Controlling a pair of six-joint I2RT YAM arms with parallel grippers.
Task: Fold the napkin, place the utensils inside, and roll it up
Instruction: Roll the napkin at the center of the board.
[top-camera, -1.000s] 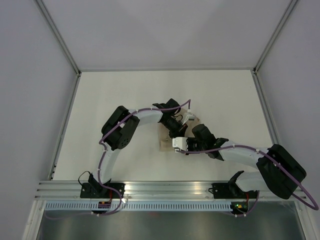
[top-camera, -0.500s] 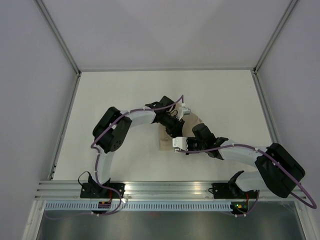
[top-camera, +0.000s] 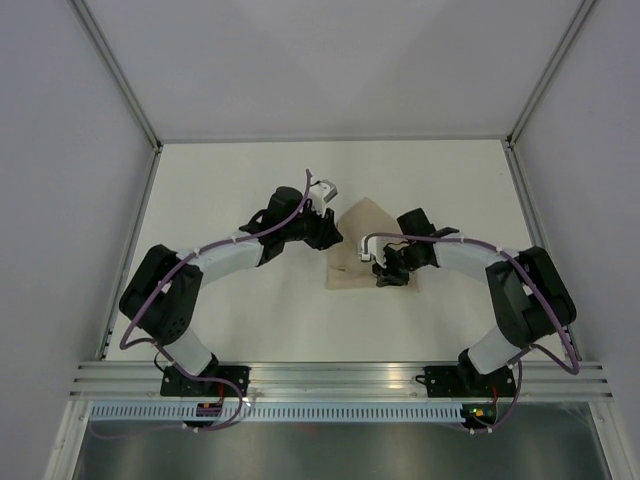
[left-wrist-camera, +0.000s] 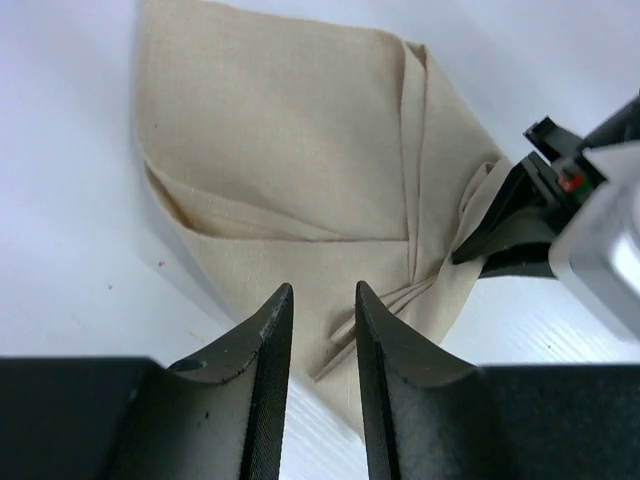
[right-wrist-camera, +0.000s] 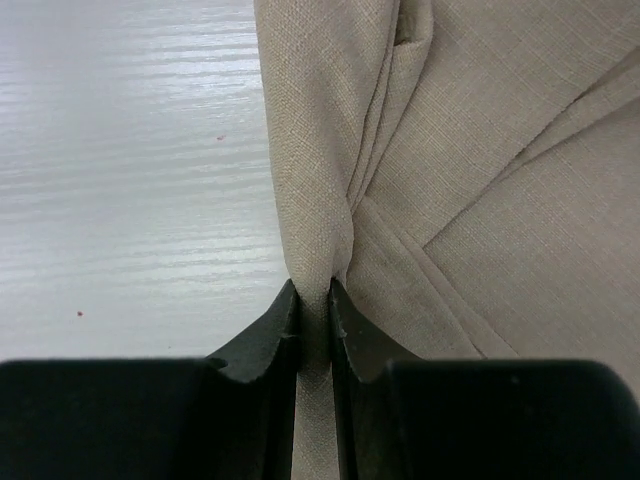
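The beige napkin (top-camera: 362, 225) lies folded and creased in the middle of the table; it also shows in the left wrist view (left-wrist-camera: 290, 150). My right gripper (top-camera: 388, 276) is at its near right edge and is shut on a bunched fold of the napkin (right-wrist-camera: 500, 150), the cloth pinched between its fingertips (right-wrist-camera: 314, 295). My left gripper (top-camera: 335, 240) is just left of the napkin, open, with nothing between its fingers (left-wrist-camera: 270, 330); the cloth lies beyond them. The right gripper's dark fingers (left-wrist-camera: 500, 235) show at the napkin's right side in that view. The utensils are out of view.
White tabletop (top-camera: 230, 180) surrounds the napkin, bounded by metal rails (top-camera: 135, 240) at left and right and grey walls behind. Both arm bases sit on the aluminium rail (top-camera: 330, 380) at the near edge.
My left arm pulled back to the left off the napkin and opened. My right arm stayed at the napkin's right side and closed on its edge. The napkin now shows uncovered.
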